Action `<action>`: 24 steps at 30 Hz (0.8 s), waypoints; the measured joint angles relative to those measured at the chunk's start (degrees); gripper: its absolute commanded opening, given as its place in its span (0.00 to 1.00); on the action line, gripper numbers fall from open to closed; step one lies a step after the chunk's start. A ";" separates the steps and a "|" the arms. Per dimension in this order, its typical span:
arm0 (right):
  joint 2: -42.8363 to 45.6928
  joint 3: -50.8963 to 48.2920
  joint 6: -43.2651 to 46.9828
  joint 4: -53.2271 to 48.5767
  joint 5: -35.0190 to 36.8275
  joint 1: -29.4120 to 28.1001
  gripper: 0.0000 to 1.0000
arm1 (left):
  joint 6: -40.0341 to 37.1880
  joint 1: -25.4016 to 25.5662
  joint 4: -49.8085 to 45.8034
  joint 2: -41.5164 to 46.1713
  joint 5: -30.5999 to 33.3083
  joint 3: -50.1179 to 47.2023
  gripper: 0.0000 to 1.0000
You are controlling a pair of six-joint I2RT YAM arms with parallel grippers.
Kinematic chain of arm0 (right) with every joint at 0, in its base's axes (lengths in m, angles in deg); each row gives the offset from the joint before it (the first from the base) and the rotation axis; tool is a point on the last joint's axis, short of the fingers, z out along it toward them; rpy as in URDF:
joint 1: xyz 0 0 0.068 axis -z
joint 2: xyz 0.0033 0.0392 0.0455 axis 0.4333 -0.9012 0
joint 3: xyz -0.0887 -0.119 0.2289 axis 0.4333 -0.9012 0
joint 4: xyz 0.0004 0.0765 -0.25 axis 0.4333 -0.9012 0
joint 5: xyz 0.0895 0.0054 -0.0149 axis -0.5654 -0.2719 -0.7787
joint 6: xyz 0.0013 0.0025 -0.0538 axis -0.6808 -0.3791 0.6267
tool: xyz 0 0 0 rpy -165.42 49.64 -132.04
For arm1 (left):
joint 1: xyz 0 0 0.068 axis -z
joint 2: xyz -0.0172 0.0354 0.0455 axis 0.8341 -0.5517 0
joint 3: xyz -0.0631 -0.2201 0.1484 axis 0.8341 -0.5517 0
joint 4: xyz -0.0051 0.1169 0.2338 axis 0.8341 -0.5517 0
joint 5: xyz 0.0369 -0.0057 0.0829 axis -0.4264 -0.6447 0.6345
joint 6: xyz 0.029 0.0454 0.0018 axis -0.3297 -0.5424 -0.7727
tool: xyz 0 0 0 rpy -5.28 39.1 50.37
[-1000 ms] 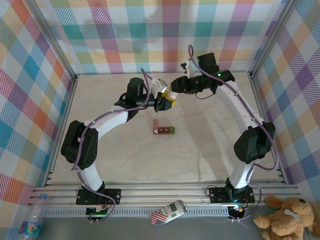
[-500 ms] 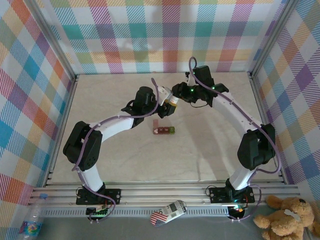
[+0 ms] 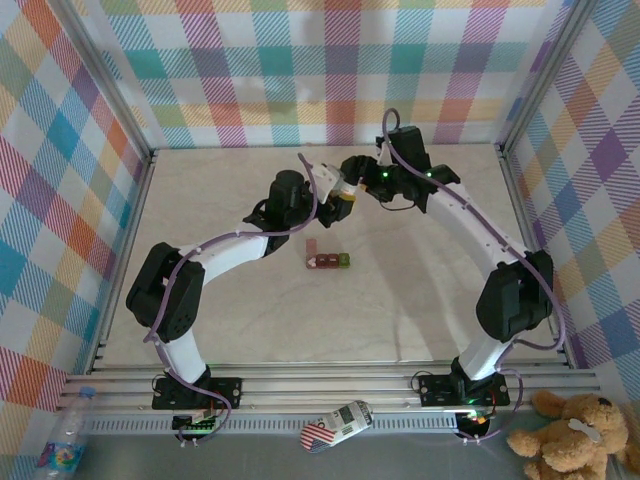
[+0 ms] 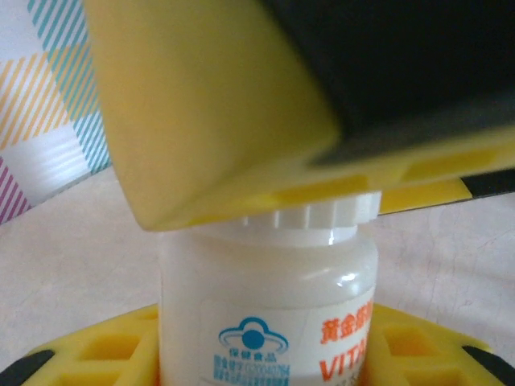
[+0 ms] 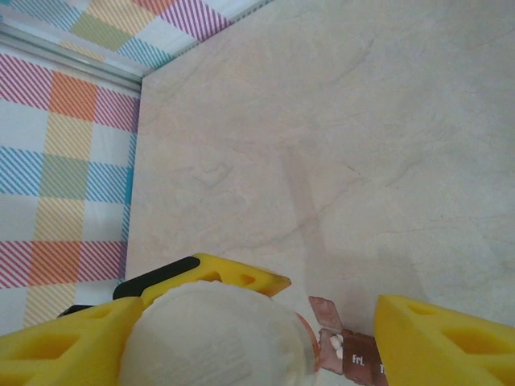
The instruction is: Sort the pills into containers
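Top view: both arms bent inward, claws meet mid-table, a bit far of centre. L claw (image 3: 333,200) clamped on small white bottle (image 3: 343,196). R claw (image 3: 352,180) right at bottle's top, coming in from far-right. Can't tell if bottle touches table (image 3: 250,320)

L wrist: bottle (image 4: 265,289) upright betw own yellow fingers (image 4: 88,362); blue logo + orange print on label. Ribbed cap (image 4: 322,215) on. One R-claw finger (image 4: 209,121) sits just over cap, blocks upper half of this view

R wrist: R claw (image 5: 257,322) jaws spread wide, cap (image 5: 213,342) betw them. One finger (image 5: 64,342) at or against cap, other finger (image 5: 442,338) clear w/ gap. L-claw finger (image 5: 201,277), yellow w/ black back, pokes out beyond cap

Containers (image 3: 327,260): on table just near-side of claws, untouched. Dark red cells, green one at right end; one dark red bit juts far-side at left end, flap or cell, can't tell. From R wrist, containers (image 5: 342,350) partly hid by cap + finger; pale speck (image 5: 334,342) inside one, too small to name

Around: plaid walls (image 3: 60,200), metal frame (image 3: 125,250). Outside near rail: water bottle (image 3: 62,445) at L corner, teddy (image 3: 575,430) at R corner, flag-print gadget (image 3: 338,424) betw arm bases
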 measured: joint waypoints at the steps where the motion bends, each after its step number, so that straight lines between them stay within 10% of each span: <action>1: 0.59 -0.11 0.04 -0.07 -0.24 0.22 0.82 | 0.02 -0.09 0.79 0.00 -0.46 0.00 0.00; 24: -1.09 15.34 32.50 -16.26 -13.14 3.82 0.78 | 1.27 -5.05 -3.82 0.02 -22.49 2.47 0.00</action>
